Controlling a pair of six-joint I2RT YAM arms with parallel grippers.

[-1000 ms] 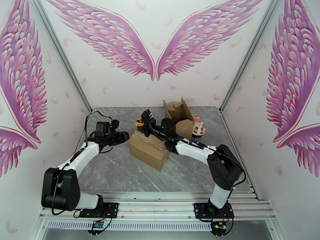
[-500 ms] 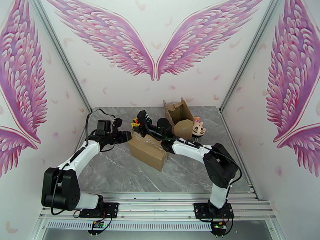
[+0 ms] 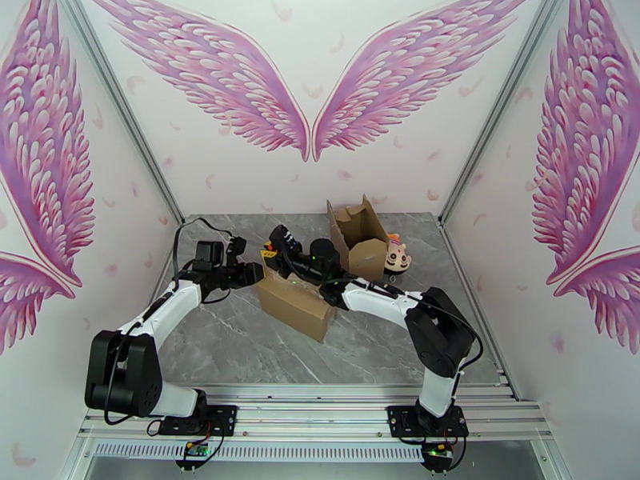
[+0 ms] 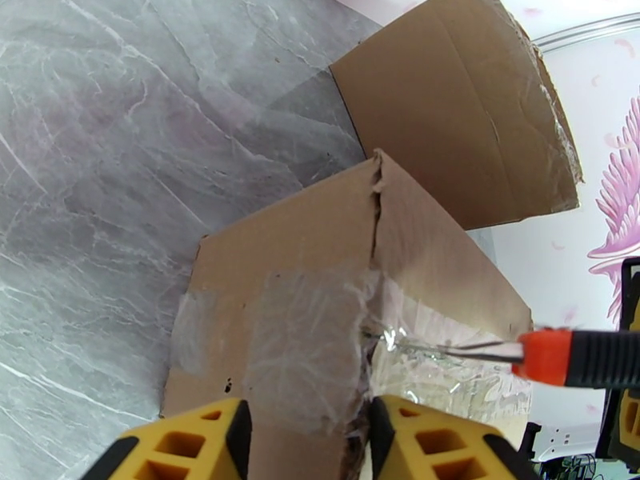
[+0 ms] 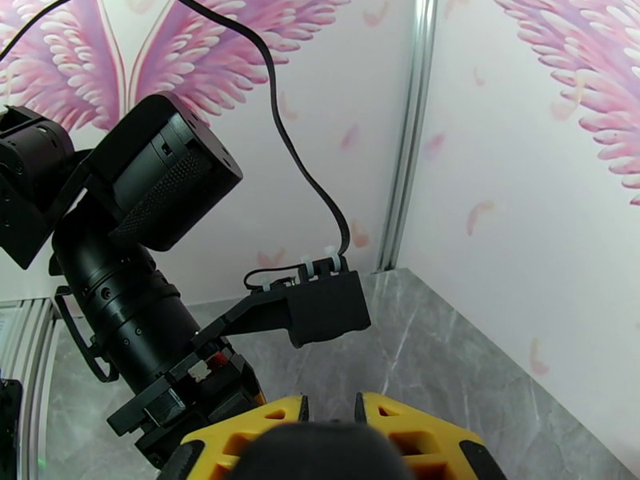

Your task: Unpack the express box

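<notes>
The left pincer [image 4: 308,438] stands part open, its yellow fingers [image 4: 188,442] to either side of the near taped end of the sealed box [image 4: 288,266]. The cardboard fills the gap between them, but the wrist view cuts off the fingers' lower parts, so I cannot tell whether they press on the box or merely straddle it. Just past the fingertips, clear tape [image 4: 312,314] lies crumpled and lifted along the box's corner seam. The thin blade [image 4: 432,346] of the box cutter [image 4: 560,358] comes in from the right of this pincer, its tip at the torn tape on that seam. The cutter's black handle runs off the right edge of the view. Further out, beyond the sealed box, is an open box [image 4: 456,98] with ragged tape on its flap edge. The grey marble bench [image 4: 104,194] spreads to the left.

The right pincer [image 5: 330,406] is closed to a narrow gap on the box cutter, whose dark rounded body sits between its yellow fingers at the bottom edge of its own wrist view. The blade and the sealed box are hidden below that edge. Straight ahead of this pincer, close by, is the left arm's black wrist [image 5: 128,314] with its cable.

From above, both pincers meet over the far left end of the sealed box, the left one at its end and the right one above it. A doll [image 3: 398,258] lies well to the right of them, beside the open box, too small to make out in detail.
</notes>
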